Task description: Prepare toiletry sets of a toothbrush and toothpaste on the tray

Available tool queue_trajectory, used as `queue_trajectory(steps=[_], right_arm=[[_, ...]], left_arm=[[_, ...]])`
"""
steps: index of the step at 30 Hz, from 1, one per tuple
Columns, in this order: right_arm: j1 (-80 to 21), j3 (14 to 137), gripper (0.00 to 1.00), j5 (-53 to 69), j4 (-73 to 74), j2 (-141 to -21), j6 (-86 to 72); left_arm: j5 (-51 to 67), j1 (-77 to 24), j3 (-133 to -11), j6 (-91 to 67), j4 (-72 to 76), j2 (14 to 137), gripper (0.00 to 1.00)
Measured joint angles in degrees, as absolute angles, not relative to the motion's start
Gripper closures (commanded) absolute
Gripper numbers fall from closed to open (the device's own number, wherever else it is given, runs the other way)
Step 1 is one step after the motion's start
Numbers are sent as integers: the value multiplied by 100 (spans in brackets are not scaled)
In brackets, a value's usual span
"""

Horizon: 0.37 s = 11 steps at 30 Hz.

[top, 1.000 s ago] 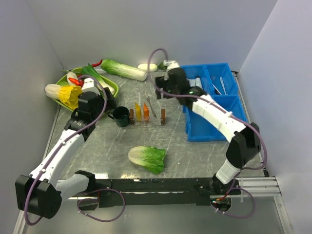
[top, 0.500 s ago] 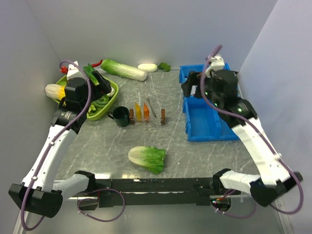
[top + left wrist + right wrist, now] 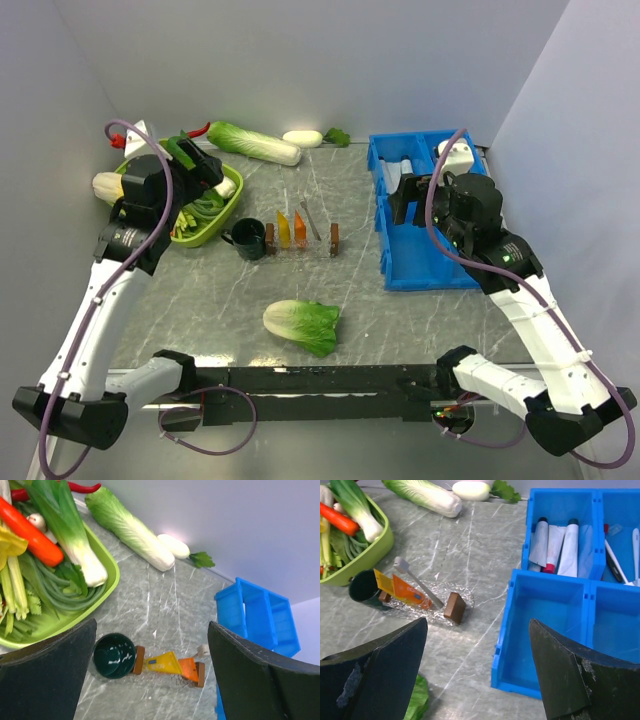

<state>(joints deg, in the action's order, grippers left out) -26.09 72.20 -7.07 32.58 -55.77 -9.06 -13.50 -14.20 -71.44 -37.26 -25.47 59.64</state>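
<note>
Print shows on the yellow tube and the orange tube, but it is too small to read. The white tubes in the blue bin have dark caps and one has a red band; any lettering on them is too small to make out.

The tray is clear, with a brown block at each end. It lies on the tabletop between the two arms, its long axis running left to right. Both small tubes and the brush lie across it side by side, their long axes running near to far at a slight slant. In the top view the yellow tube is leftmost, the orange one next, and the brush to their right. The tubes' narrow ends point toward the far wall. The brush's head is also at the far end and sticks out past the tray's far rim; its handle ends by the right block.

A dark cup stands just beside the left block. The white tubes lie in a far compartment of the bin, the dark caps toward the far wall, with loose brushes in the compartment to their right.

The left tool hangs by the green basket, fingers wide apart with nothing between them. The right tool hangs above the bin, fingers also spread and gripping nothing
</note>
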Motion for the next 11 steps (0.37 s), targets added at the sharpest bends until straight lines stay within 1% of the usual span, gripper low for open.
queue_trajectory(steps=[4,11], right_arm=[[-2598,7220,11,-733,3214,-5596,-829],[-2598,7223,11,-755,3024,-5728,-821]], left_arm=[[-1391,-1420,-7367,-3721,-2462,6191,4],[-1472,-1420,-7413,-3664,-2429,6364,4]])
